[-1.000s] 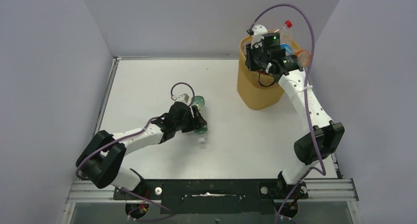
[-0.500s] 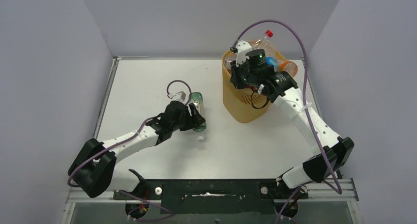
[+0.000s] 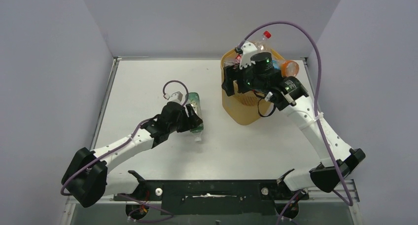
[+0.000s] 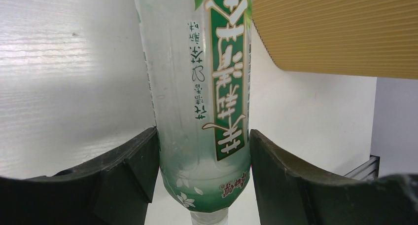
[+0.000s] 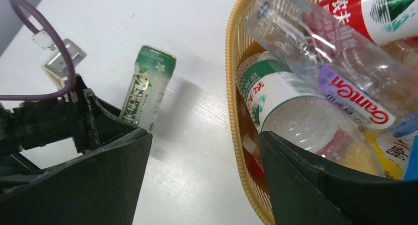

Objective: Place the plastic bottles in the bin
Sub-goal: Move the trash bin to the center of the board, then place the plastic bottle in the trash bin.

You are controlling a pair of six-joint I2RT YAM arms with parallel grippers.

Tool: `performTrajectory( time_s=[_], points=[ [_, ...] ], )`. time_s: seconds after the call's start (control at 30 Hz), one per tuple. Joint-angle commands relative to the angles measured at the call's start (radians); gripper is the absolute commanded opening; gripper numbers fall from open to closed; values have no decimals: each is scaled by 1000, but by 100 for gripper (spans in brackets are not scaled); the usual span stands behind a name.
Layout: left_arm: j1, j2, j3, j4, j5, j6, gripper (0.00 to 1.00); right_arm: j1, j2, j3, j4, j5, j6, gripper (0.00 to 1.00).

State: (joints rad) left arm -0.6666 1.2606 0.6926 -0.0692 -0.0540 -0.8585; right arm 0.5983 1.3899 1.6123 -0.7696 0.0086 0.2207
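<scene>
My left gripper (image 3: 190, 120) (image 4: 203, 178) is shut on a clear plastic bottle (image 3: 195, 106) (image 4: 197, 101) with a green label. It grips near the neck, with the cap toward the near edge and the base end raised off the table. The bin (image 3: 244, 106) (image 5: 232, 101), a yellow-orange ribbed basket, stands at the back right and holds several plastic bottles. Among them are a clear one with a purple label (image 5: 345, 82), a green-and-white one (image 5: 276, 99) and a red-capped one (image 3: 263, 37). My right gripper (image 3: 230, 82) (image 5: 204, 185) hangs open over the bin's left rim with nothing between its fingers.
An orange bottle (image 3: 289, 66) pokes over the bin's right rim. The white table (image 3: 148, 82) is walled by grey panels on the left, back and right. The bin's wall (image 4: 335, 32) stands close to the right of the held bottle. The green bottle (image 5: 150, 87) shows left of the bin.
The bin has slid left toward the table's middle along with my right arm, and the right gripper has opened. My left gripper has shifted slightly back and left with the green bottle.
</scene>
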Motion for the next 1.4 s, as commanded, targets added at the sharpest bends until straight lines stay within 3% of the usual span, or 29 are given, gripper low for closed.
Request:
performTrajectory(
  time_s=[0.0, 0.13, 0.27, 0.67, 0.97, 1.37],
  points=[
    [-1, -69, 82, -30, -24, 20, 33, 24, -77, 95, 52, -37, 44, 86],
    [-3, -101, 141, -77, -24, 33, 34, 29, -120, 110, 101, -71, 79, 93],
    [-3, -125, 241, -127, -14, 51, 34, 29, -130, 144, 82, 7, 102, 95],
    [-10, -10, 696, -208, 86, 216, 34, 26, -138, 222, 37, 205, 182, 97],
    [-11, 193, 944, -145, 193, 338, 34, 14, -146, 234, 19, 355, 226, 100],
    [-28, 355, 1068, 46, 171, 415, 34, -43, -206, 188, 45, 369, 241, 99]
  ],
)
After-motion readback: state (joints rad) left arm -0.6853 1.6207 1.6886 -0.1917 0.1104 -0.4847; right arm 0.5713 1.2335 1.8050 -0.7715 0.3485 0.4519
